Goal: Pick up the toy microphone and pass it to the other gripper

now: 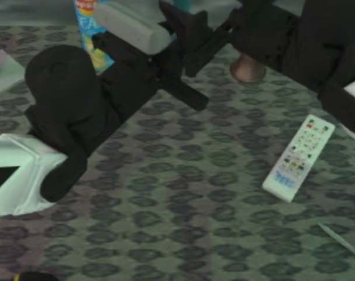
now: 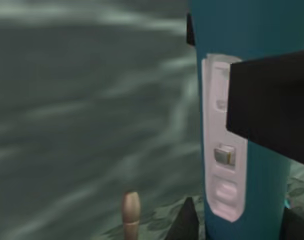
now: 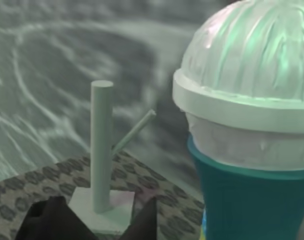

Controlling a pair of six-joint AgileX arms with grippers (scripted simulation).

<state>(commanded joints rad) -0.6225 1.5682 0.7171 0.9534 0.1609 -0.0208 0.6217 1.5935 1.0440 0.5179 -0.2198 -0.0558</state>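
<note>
The toy microphone (image 3: pixel 247 75) is held in the air, its round white head up and its teal handle (image 2: pixel 264 195) with the white switch strip (image 2: pixel 224 150) below. My left gripper (image 2: pixel 242 222) is shut on the handle's lower part, a black fingertip on each side. In the top view the left gripper (image 1: pixel 180 26) is at the top middle, and only a teal bit of the microphone (image 1: pixel 182 3) shows there. My right gripper (image 3: pixel 99 220) is open beside the microphone, with nothing between its fingers. One right finger (image 2: pixel 272 105) crosses in front of the handle. In the top view the right gripper (image 1: pixel 224 32) faces the left one.
A white remote (image 1: pixel 299 158) lies at the right. A brown bottle (image 1: pixel 247 69) stands behind it, and a blue snack can (image 1: pixel 92 29) at the back left. A thin stick (image 1: pixel 341 240) lies at the front right. A white pole stand (image 3: pixel 101 150) is beyond the right gripper.
</note>
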